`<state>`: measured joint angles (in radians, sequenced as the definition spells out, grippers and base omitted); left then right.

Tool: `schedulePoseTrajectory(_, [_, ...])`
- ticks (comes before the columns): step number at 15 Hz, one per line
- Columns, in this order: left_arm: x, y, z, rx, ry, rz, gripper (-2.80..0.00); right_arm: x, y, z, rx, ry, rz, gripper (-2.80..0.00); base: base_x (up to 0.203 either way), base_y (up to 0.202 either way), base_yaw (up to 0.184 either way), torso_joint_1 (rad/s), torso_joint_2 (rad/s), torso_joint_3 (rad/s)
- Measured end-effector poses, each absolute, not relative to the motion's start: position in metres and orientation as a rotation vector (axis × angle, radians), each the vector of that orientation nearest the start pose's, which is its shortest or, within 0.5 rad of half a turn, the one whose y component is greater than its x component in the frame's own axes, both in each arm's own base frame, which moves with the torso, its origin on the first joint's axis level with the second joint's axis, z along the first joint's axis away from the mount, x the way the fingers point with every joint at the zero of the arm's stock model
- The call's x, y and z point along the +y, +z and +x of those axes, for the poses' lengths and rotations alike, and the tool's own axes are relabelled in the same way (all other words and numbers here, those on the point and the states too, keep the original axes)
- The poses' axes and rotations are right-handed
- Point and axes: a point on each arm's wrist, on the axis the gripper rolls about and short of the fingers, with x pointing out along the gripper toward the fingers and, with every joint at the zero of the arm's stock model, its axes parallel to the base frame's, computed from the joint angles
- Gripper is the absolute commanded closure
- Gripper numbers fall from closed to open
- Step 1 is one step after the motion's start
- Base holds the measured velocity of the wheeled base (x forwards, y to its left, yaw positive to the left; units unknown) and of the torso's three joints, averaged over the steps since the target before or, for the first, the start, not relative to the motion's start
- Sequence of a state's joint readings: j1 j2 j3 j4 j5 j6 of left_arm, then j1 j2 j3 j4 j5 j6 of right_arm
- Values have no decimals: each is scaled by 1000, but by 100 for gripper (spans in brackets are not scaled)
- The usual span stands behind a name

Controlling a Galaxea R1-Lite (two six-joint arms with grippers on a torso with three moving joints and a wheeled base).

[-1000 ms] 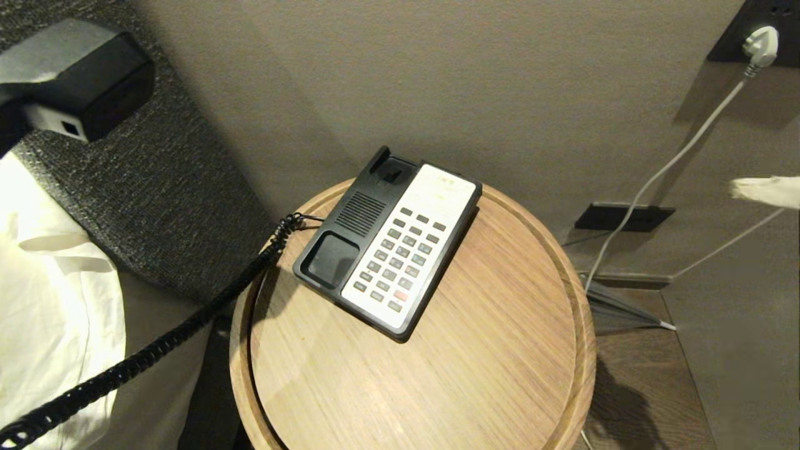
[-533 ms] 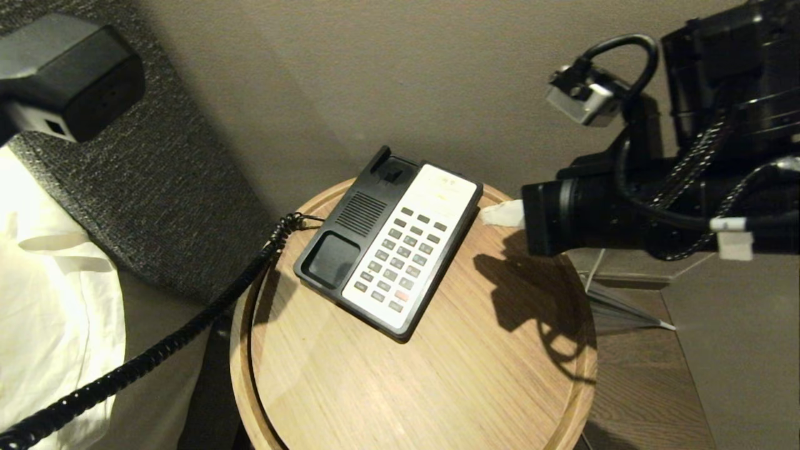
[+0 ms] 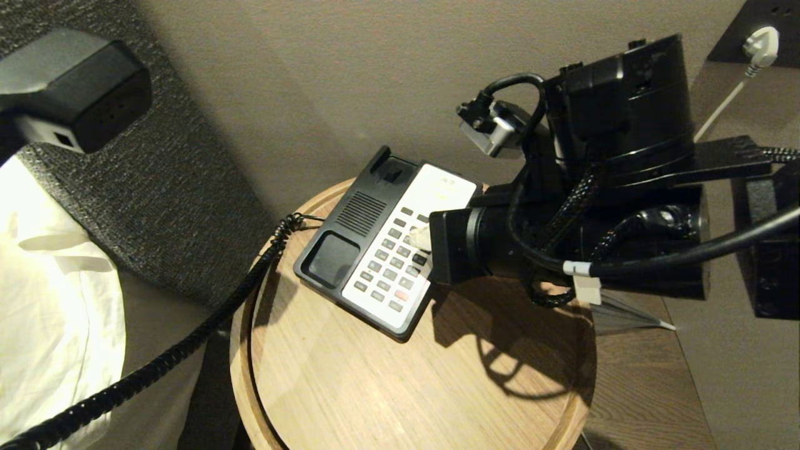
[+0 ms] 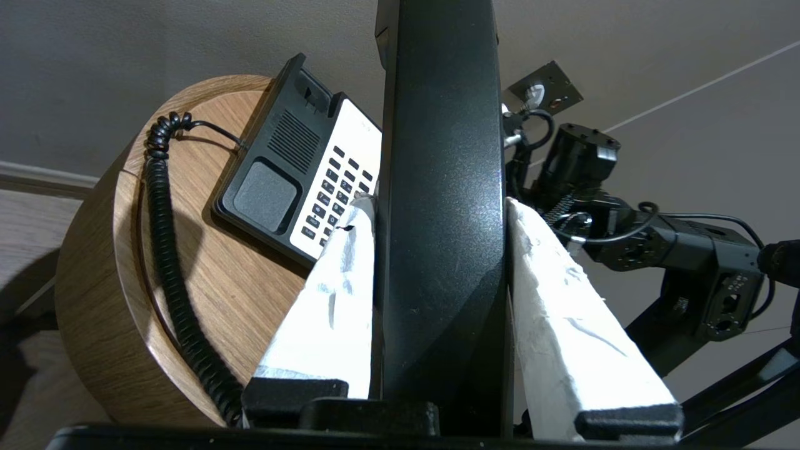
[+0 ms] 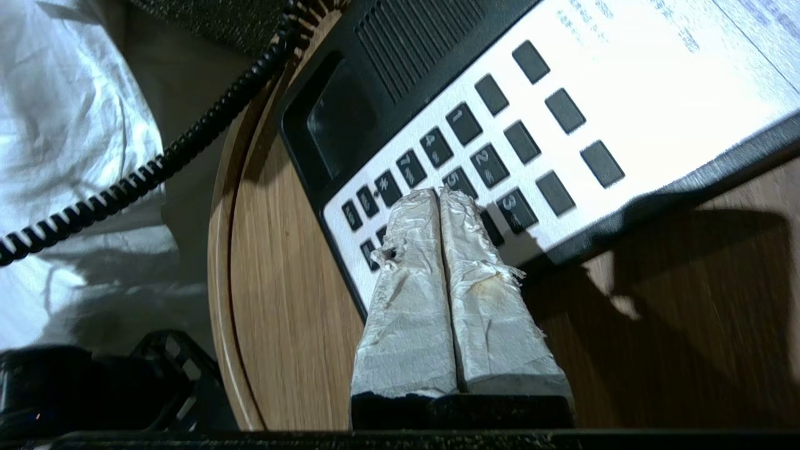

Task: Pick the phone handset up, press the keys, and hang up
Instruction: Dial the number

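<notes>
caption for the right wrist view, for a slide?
Right end effector, fingers shut together, poised over the phone base keypad on the round wooden table; coiled cord trails off left.

You've got the phone handset [image 4: 440,206] off its cradle, up in the air off to the left of the round table. It's a long matte-black receiver; the head view only catches one blocky end [image 3: 81,87] with a white patch underneath. Its black coiled cord [image 3: 156,362] runs down from the table edge toward the lower left.
</notes>
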<state>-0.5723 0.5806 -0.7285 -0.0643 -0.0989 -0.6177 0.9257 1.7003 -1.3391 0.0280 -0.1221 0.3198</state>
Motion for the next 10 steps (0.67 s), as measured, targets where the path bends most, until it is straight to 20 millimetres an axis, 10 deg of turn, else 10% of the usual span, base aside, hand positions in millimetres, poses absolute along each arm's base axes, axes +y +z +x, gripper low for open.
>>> schedulePoseTrajectory(10, [-7,286,6,-2,-716,-643,0,277,254,211,419,670,112,0,0,0,0,0,0,0])
